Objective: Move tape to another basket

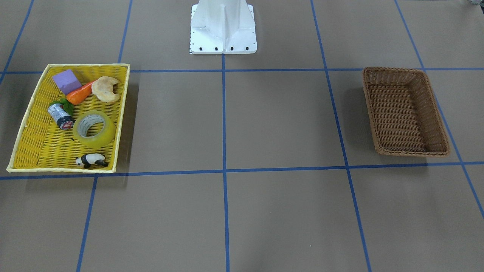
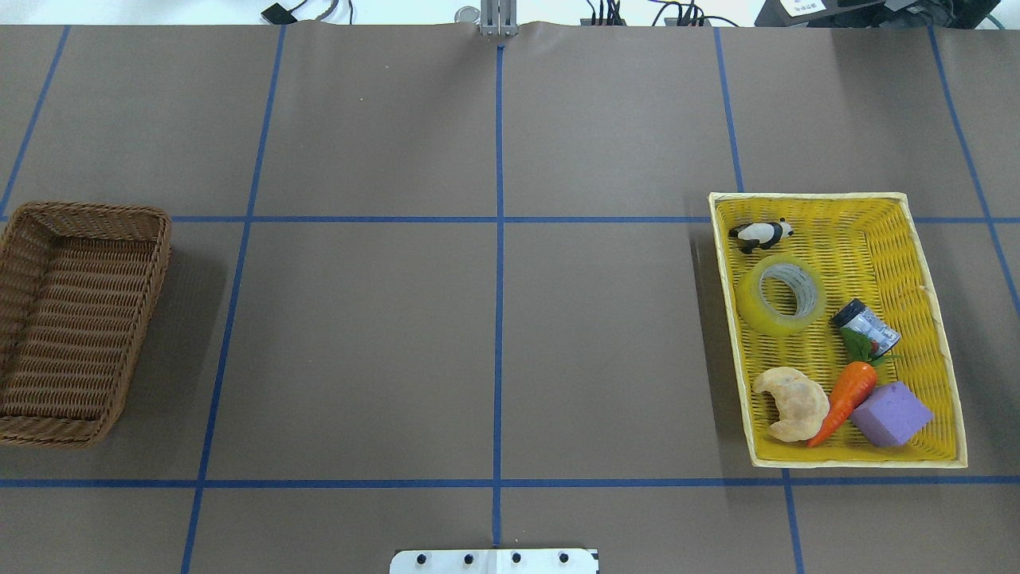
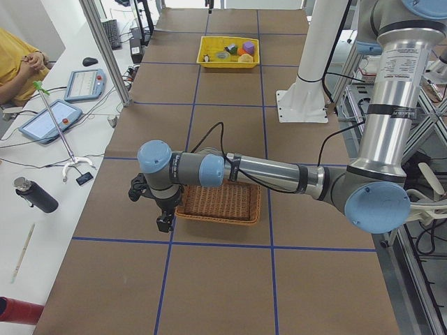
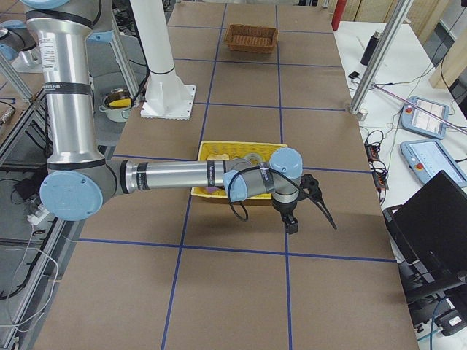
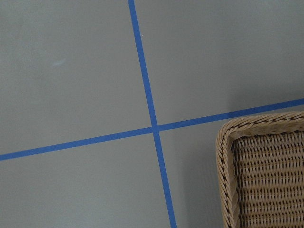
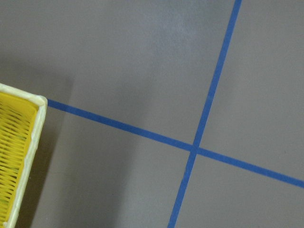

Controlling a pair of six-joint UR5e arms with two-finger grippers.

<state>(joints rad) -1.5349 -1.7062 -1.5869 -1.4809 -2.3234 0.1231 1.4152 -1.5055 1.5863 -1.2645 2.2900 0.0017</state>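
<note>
Since both end effectors show only in the two side views, whether their jaws are spread or clenched cannot be told; neither is seen grasping anything.

- Right end effector (image 4: 325,213): hangs over bare counter (image 1: 280,121), just outside the yellow tray (image 1: 87,65).
- Left end effector (image 3: 135,192): hangs beside the brown basket (image 1: 429,102), off its outer end.
- Tape (image 1: 102,139): lies in the yellow tray with its core facing up, not yet touched. The silver can (image 1: 60,116) is just beside it and the panda figure (image 1: 90,160) is near.
- Other tray contents: carrot (image 1: 80,93), croissant (image 1: 106,88), purple block (image 1: 67,81).
- Brown basket: holds nothing and stands well apart from the tray, at the counter's far end on the left arm's side.

Hazards, as judged:
- A finger lowered outside the roll may knock the can or the panda, which crowd it.
- The glossy roll may slip from a shallow pinch.
- The light tray may drag along as the roll is lifted.
- The long carry may call for a hand-over, where a drop is likeliest.

Obscured:
- Each wrist camera shows only counter, blue lines and one basket corner, no fingers and no tape.
- In the side views the tape is too small to read.
</note>
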